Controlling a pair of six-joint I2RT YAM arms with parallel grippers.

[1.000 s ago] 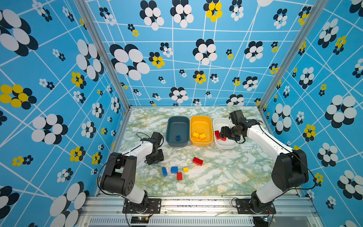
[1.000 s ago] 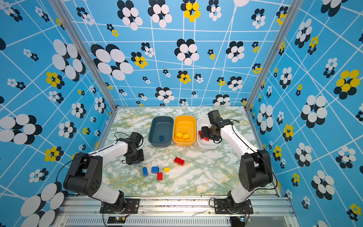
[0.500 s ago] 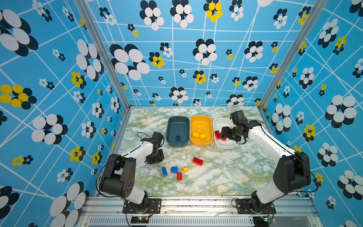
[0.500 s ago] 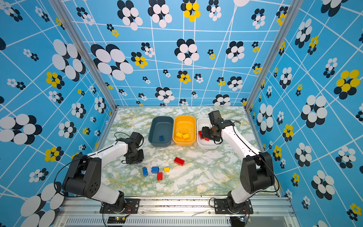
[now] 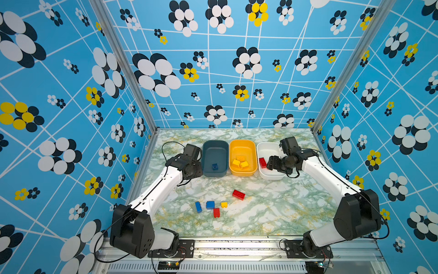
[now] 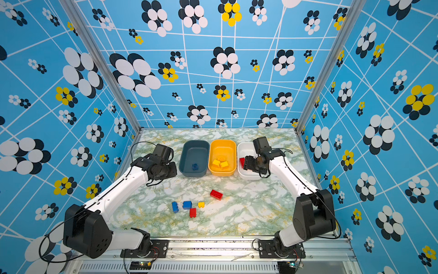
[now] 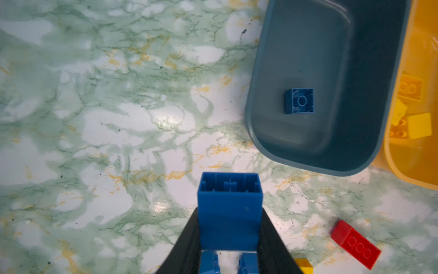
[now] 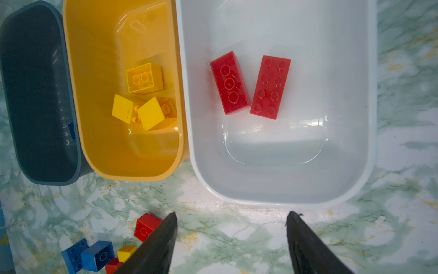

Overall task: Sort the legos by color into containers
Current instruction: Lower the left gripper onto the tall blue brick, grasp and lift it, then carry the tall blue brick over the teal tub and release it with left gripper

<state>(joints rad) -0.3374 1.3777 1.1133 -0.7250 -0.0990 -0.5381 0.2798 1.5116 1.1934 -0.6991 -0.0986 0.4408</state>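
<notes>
My left gripper [image 7: 230, 213] is shut on a blue brick [image 7: 230, 197] held above the marble, beside the near left corner of the dark teal tub [image 5: 214, 141]. One blue brick [image 5: 215, 166] lies in that tub. The yellow tub [image 5: 242, 141] holds three yellow bricks [image 5: 240, 162]. My right gripper [image 8: 232, 214] is open and empty, hanging over the white tub [image 8: 308, 180]. Two long red bricks [image 8: 228, 83] lie in it. Loose on the table are a long red brick [image 5: 238, 194], two blue bricks [image 5: 198, 206], a small yellow one [image 5: 224, 204] and a red one [image 5: 216, 212].
The three tubs stand side by side at the back middle of the marble table [image 5: 272, 213]. Patterned blue walls close the left, right and back sides. A metal rail [image 5: 237, 249] with both arm bases runs along the front edge.
My left gripper has closed on the blue brick and moved back toward the teal tub. The right arm has hardly moved.
</notes>
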